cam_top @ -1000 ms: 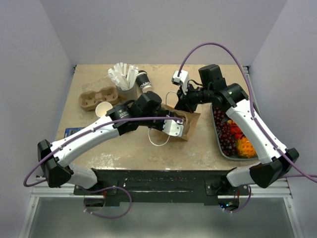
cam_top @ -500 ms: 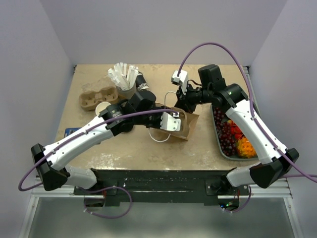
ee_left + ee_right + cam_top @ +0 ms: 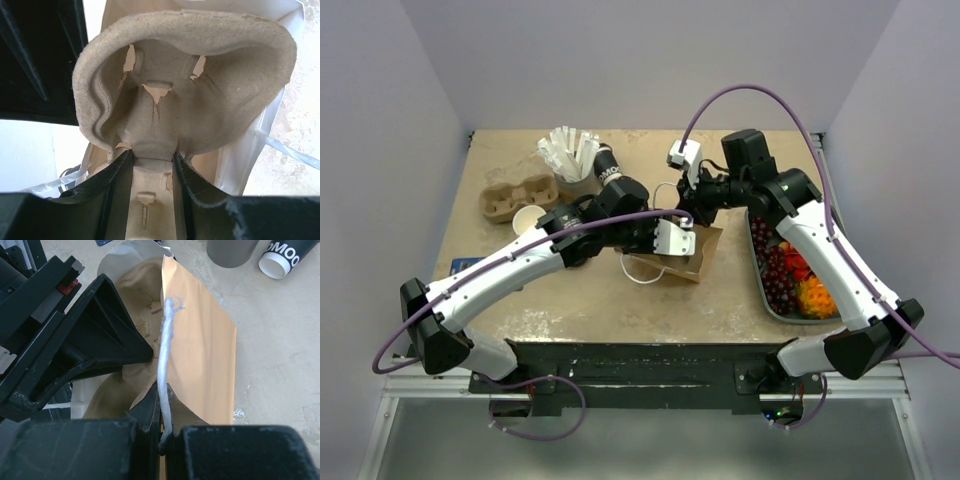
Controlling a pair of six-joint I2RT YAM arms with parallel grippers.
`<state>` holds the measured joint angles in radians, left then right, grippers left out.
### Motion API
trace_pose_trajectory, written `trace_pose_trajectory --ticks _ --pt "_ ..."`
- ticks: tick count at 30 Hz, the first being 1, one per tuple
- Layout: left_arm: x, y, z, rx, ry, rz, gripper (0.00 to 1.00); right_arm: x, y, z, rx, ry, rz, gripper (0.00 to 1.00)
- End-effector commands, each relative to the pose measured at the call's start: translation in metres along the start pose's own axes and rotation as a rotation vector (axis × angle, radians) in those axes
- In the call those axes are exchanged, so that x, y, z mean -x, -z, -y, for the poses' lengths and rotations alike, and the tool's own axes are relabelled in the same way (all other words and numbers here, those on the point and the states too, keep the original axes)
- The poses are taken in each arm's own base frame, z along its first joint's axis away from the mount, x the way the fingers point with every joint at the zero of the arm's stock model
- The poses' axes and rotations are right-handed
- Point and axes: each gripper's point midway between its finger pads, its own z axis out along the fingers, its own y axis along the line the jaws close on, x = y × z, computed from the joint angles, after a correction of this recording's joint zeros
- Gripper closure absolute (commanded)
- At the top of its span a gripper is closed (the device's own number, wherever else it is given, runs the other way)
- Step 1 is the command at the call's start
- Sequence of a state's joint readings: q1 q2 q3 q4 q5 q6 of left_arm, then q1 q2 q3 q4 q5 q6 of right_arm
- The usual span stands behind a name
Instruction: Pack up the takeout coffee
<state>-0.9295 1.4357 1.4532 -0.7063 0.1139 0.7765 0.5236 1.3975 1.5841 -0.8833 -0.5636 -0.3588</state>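
The takeout coffee (image 3: 610, 171), a dark cup with white print, lies on its side at the back of the table; its pale end shows in the right wrist view (image 3: 280, 260). A brown paper bag (image 3: 702, 256) lies open mid-table. My left gripper (image 3: 672, 243) is at the bag's mouth, shut on the middle rib of a pulp cup carrier (image 3: 185, 85), whose cup well reaches into the white-lined bag (image 3: 250, 150). My right gripper (image 3: 162, 390) is shut on the bag's white cord handle (image 3: 166, 345) and holds that side of the bag (image 3: 200, 350) up.
A grey cup (image 3: 573, 182) of white wrapped sticks stands beside the coffee. A second pulp carrier (image 3: 515, 198) and a white-insided cup (image 3: 530, 220) sit at the left. A tray (image 3: 758, 270) of grapes and orange fruit lies along the right edge.
My left gripper, with the carrier, has turned a little, against the bag's mouth. The right gripper has held still on the handle.
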Motion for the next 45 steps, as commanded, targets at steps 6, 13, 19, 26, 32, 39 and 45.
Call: trace_pose_trajectory --ticks 6,13,19,26,32,39,45 --pt "0.018 0.004 -0.001 -0.017 0.007 0.038 1.0 0.013 0.01 -0.014 0.002 -0.066 0.057 1.0" --pt "0.01 0.015 0.021 -0.111 -0.045 0.033 1.0 0.026 0.017 0.014 -0.155 -0.046 0.084 1.0" --pt "-0.004 0.009 0.02 -0.1 -0.047 -0.038 1.0 0.03 0.012 0.005 -0.087 -0.061 0.099 1.0" --pt "-0.002 -0.003 -0.005 -0.033 -0.016 -0.096 1.0 0.027 0.011 -0.001 -0.056 -0.063 0.083 1.0" --pt "-0.012 -0.009 0.006 -0.1 -0.059 -0.135 1.0 0.03 0.013 -0.006 -0.033 -0.06 0.096 1.0" --pt "-0.012 -0.002 0.019 -0.166 -0.09 -0.127 1.0 0.025 0.009 0.0 -0.06 -0.071 0.081 1.0" --pt "-0.018 0.006 0.01 -0.124 -0.103 -0.171 1.0 0.022 0.009 0.002 -0.069 -0.063 0.071 1.0"
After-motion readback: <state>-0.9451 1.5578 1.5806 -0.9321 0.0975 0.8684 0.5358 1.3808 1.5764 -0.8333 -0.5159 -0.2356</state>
